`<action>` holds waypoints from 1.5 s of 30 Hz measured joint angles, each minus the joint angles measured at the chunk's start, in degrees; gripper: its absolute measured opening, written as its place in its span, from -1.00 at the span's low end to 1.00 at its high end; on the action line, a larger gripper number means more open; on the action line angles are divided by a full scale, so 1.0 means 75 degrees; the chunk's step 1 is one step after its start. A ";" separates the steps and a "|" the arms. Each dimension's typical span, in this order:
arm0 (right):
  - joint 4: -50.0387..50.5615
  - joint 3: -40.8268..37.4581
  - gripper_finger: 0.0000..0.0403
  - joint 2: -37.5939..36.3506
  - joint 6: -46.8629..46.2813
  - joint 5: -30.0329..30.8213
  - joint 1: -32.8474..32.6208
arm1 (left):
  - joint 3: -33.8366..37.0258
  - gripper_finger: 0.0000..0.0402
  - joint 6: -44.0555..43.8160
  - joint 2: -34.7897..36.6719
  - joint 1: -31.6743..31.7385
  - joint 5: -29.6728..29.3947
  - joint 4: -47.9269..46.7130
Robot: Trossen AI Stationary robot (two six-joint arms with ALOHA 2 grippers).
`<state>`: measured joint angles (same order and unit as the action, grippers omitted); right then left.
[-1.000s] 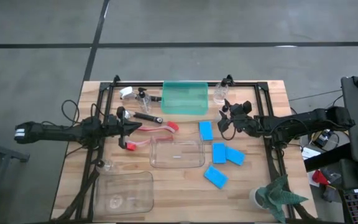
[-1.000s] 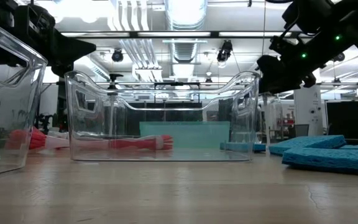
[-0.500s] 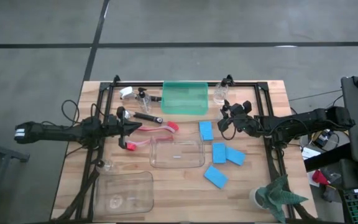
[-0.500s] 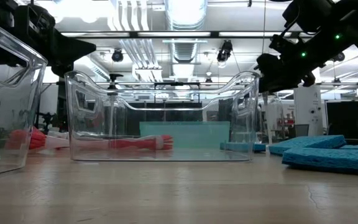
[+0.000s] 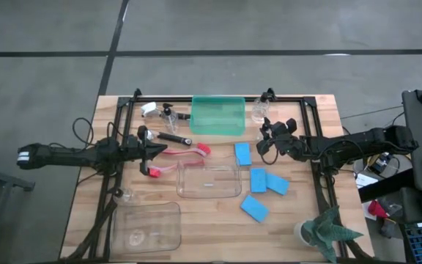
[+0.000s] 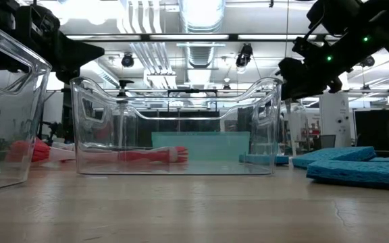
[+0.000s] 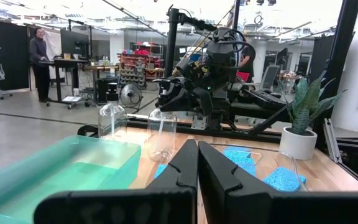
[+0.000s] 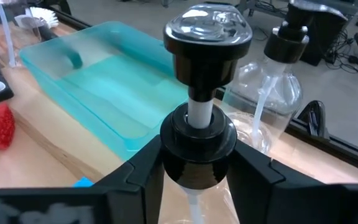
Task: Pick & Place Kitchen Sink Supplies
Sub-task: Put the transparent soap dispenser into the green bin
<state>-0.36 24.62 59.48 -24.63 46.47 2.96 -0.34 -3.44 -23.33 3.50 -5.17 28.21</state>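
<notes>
Gripping pump bottle [image 8: 197, 134], right tool [image 8: 197, 168], seemingly unlabelled

table [image 5: 218, 220]: matt wood | bin [image 5: 209, 181]: clear glossy plastic | sponges [image 5: 253, 208]: rough, matt

I see a clear bin [image 6: 174, 125] mid-frame, another bin [image 6: 5, 108] at left edge. Red brush [image 6: 150, 155] and green tray [image 6: 201, 145] show behind it. Blue sponges [image 6: 356, 165] lie lower right; right gripper [image 6: 309, 74] hangs upper right.
</notes>
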 joint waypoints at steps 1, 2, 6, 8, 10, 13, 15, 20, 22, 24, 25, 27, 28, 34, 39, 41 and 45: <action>-0.0017 0.0054 -0.33 -0.0020 0.0001 -0.0004 0.0000 | 0.0000 -0.96 0.0000 0.0000 0.0000 -0.0001 0.0000; -0.0040 0.0114 -0.33 -0.0035 0.0013 -0.0001 0.0000 | 0.0000 -0.96 0.0000 0.0000 -0.0002 -0.0002 0.0000; -0.0026 0.0417 -0.32 -0.0020 0.0390 -0.0004 0.0029 | 0.0000 -0.96 0.0000 0.0000 -0.0002 0.0000 0.0000; -0.0007 0.0680 -0.31 -0.0031 0.0533 -0.0006 0.0032 | 0.0000 -0.96 0.0000 0.0000 -0.0002 0.0000 0.0000; 0.0097 0.0959 -0.31 -0.0028 0.0718 -0.0006 0.0026 | 0.0000 -0.96 0.0000 0.0000 -0.0001 0.0000 0.0000; 0.0279 0.1395 -0.31 -0.0015 0.0778 -0.0010 0.0029 | 0.0000 -0.96 0.0000 0.0000 -0.0001 0.0000 0.0000; 0.0403 0.1663 -0.30 -0.0017 0.0777 -0.0010 0.0028 | 0.0000 -0.96 0.0000 0.0000 -0.0001 0.0000 0.0000; 0.0438 0.2235 -0.30 0.0019 0.0890 -0.0092 0.0029 | 0.0000 -0.96 0.0000 0.0000 0.0000 0.0000 0.0000; 0.0422 0.2434 -0.30 0.0060 0.1095 -0.0274 0.0026 | 0.0000 -0.96 0.0000 0.0000 -0.0001 -0.0001 0.0000; 0.0419 0.2573 -0.30 0.0157 0.1239 -0.0296 0.0026 | 0.0000 -0.96 0.0000 0.0000 0.0000 0.0000 0.0000; 0.0421 0.2638 -0.30 0.0205 0.1289 -0.0317 0.0026 | 0.0000 -0.96 0.0000 0.0000 -0.0002 0.0000 0.0000; 0.0417 0.2749 -0.31 0.0305 0.1331 -0.0410 0.0035 | 0.0000 -0.96 0.0000 0.0000 0.0001 0.0000 0.0000; 0.0402 0.2834 -0.31 0.0383 0.1353 -0.0432 0.0043 | 0.0000 -0.96 0.0000 0.0000 0.0000 0.0000 0.0000; 0.0289 0.3370 -0.31 0.1095 0.1853 -0.0557 0.0070 | 0.0000 -0.96 0.0000 0.0000 -0.0002 0.0000 0.0000; -0.0086 0.3959 -0.31 0.2038 0.2092 -0.1135 0.0245 | 0.0000 -0.96 0.0000 0.0000 -0.0001 0.0000 -0.0002; -0.0361 0.4235 -0.31 0.2467 0.2271 -0.1513 0.0425 | 0.0000 -0.96 0.0000 0.0000 -0.0001 0.0000 0.0000; -0.0822 0.4914 -0.31 0.3294 0.2526 -0.2098 0.0796 | 0.0000 -0.96 0.0000 0.0000 0.0001 0.0000 0.0000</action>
<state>-6.52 61.48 84.19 -5.69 30.73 8.93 -0.34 -3.44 -23.33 3.51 -5.17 28.21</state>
